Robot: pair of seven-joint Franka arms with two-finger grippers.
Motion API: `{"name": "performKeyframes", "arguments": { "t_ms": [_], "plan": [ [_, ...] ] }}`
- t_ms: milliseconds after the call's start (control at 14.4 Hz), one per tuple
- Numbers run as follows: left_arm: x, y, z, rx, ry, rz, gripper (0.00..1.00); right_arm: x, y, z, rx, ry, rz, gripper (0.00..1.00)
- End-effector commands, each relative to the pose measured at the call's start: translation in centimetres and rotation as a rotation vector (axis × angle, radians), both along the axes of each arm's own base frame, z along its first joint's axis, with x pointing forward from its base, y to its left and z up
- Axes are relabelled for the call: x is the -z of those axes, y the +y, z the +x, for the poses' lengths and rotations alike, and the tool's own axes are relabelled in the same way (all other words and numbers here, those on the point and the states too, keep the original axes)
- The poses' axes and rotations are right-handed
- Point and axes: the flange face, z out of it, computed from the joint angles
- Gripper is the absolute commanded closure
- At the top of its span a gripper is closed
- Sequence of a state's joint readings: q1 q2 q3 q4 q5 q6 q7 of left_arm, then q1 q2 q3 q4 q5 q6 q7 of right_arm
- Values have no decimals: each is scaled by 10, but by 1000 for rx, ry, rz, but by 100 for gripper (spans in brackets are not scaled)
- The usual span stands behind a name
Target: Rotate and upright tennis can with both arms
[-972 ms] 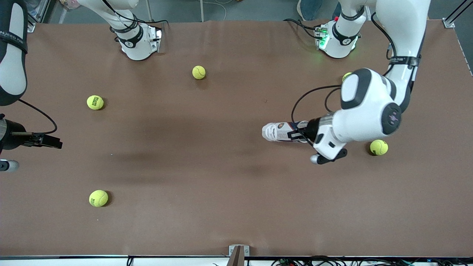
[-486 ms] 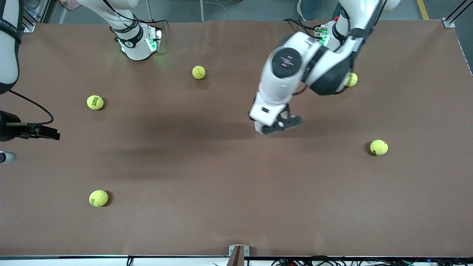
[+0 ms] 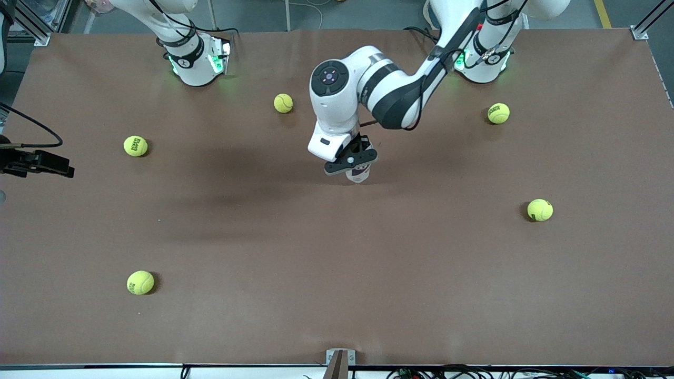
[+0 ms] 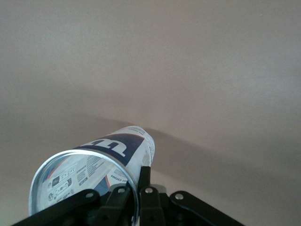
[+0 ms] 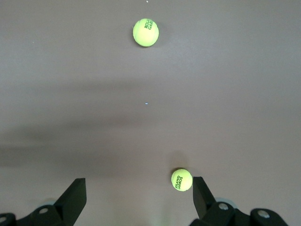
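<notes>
- Brown table (image 3: 337,295) carries 5 tennis balls and both arms' bases along its far edge.
- Left arm (image 3: 389,92) reaches from its base toward mid-table, wrist pointing down.
- Left gripper (image 3: 357,164) is over the table's middle, clamped tight on the can (image 3: 360,172), pinching its open rim.
- Left wrist view: can (image 4: 99,169) is off the table, tilted, metal-ringed open mouth at the gripper (image 4: 141,188), closed end pointing away and down toward the brown surface; navy label with white W faces up.
- In front view only the can's lower end shows beneath the gripper; the rest is hidden by the wrist.
- Right gripper (image 3: 52,164) is at the right arm's end of the table, by the table edge, arm waiting.
- Right wrist view: right gripper (image 5: 139,197) has fingers (image 5: 75,197) spread wide, holding nothing, table below.
- Ball 1 (image 3: 283,103) near the far edge, between the 2 bases.
- Ball 2 (image 3: 136,146) toward the right arm's end, seen also in right wrist view (image 5: 181,179).
- Ball 3 (image 3: 140,282) nearer to the front camera, same end, seen too in right wrist view (image 5: 146,32).
- Ball 4 (image 3: 498,113) near the left arm's base.
- Ball 5 (image 3: 539,209) toward the left arm's end, nearer to the camera than ball 4.
- All balls lie well apart from the can.
</notes>
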State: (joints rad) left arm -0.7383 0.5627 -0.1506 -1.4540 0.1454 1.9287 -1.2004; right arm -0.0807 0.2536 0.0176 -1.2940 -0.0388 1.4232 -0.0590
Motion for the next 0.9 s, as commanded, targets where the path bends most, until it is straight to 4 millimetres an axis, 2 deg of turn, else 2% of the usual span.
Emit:
{"name": "performKeyframes", "arguments": {
  "t_ms": [0,139,347,486,556,694,764,833],
  "plan": [
    [0,-8,4,-12,-36,1,95,-6,3,-22,-13,-2,-4,0],
    [1,-9,4,-21,-35,-1,90,-10,2,-31,-10,-4,-4,0],
    [-2,-9,2,-34,-33,-7,72,-11,4,-46,-16,-24,-2,0],
    [-7,-9,3,-37,-36,-15,56,-10,5,-61,-17,-39,-1,0],
    [-12,-7,5,-40,-40,-21,42,-13,5,-67,-17,-46,-2,0],
    [-36,-2,8,-42,-62,-39,7,-20,5,-74,-17,-50,-2,0],
    [-50,0,7,-49,-73,-50,0,-25,6,-79,-19,-56,-2,0],
    [-71,4,7,-50,-95,-67,0,-29,7,-84,-20,-62,-2,0]
  ]
}}
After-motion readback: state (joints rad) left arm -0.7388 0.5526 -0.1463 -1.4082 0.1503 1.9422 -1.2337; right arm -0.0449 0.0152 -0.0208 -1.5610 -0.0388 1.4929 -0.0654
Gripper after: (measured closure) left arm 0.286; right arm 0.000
